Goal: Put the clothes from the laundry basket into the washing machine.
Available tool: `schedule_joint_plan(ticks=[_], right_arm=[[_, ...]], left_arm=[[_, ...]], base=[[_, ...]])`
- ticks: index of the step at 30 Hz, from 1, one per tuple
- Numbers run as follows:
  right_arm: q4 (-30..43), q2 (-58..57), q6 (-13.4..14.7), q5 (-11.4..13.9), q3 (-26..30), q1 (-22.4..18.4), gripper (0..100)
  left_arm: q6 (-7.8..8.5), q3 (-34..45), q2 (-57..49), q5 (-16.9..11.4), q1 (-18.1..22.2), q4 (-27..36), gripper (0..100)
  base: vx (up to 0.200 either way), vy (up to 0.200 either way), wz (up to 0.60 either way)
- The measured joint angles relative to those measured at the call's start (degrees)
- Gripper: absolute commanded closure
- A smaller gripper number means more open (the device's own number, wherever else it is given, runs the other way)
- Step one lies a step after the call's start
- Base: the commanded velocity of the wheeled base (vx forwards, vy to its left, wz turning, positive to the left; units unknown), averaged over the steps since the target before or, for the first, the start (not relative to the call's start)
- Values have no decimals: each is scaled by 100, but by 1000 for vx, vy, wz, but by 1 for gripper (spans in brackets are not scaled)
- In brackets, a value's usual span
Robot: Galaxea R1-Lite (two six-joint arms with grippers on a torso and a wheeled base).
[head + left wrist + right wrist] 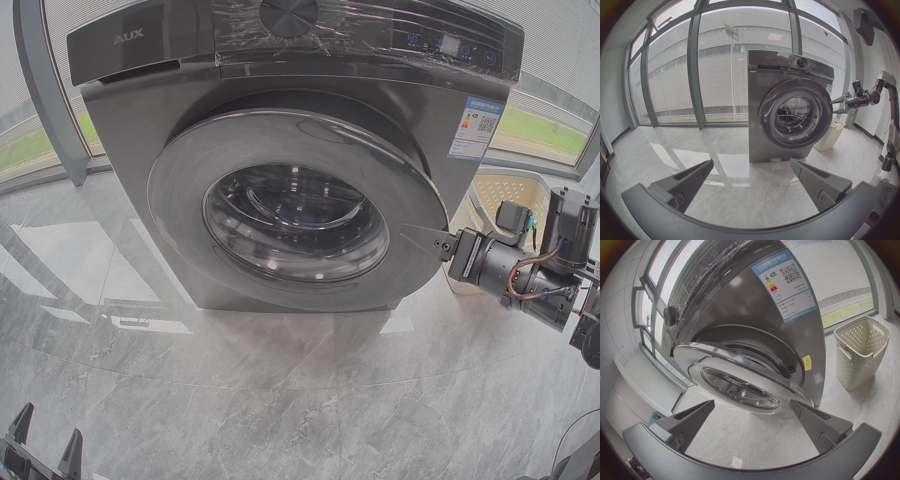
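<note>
The dark grey washing machine (144, 112) stands on the floor straight ahead. Its round glass door (297, 222) is swung a little ajar (740, 387), with the drum opening (765, 357) showing behind it. My right gripper (407, 233) is open at the door's right rim, and I cannot tell whether it touches. From the wrist, its fingers (693, 419) spread to either side of the door's edge. A cream perforated laundry basket (507, 192) stands right of the machine, behind that arm. My left gripper (52, 420) is open, low at the near left, holding nothing.
Polished grey floor tiles (300, 387) stretch between me and the machine. Tall windows with dark frames (693, 68) run behind and left of it. The basket (832, 135) stands near the wall at the right.
</note>
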Motion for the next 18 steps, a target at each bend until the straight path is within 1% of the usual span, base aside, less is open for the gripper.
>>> schedule_joint_plan(ticks=[4,9,13,15,17,18], right_arm=[[-90,30,0,-2,-37,6,0],[-400,118,-9,-27,-55,-24,0],[-608,208,-9,-27,-69,-39,0],[-553,239,16,-11,-63,-37,0],[-518,265,22,-88,-61,-37,0],[-575,269,2,-165,-63,-41,0]], left_arm=[[0,0,0,-2,0,0,0],[-4,0,0,-2,-2,0,0],[-6,0,2,9,0,2,0],[-6,0,5,9,2,-2,0],[-9,0,5,13,-2,0,0],[-9,0,5,11,-2,0,0]], base=[[200,0,0],[200,0,0],[0,0,0],[0,0,0],[0,0,0],[0,0,0]])
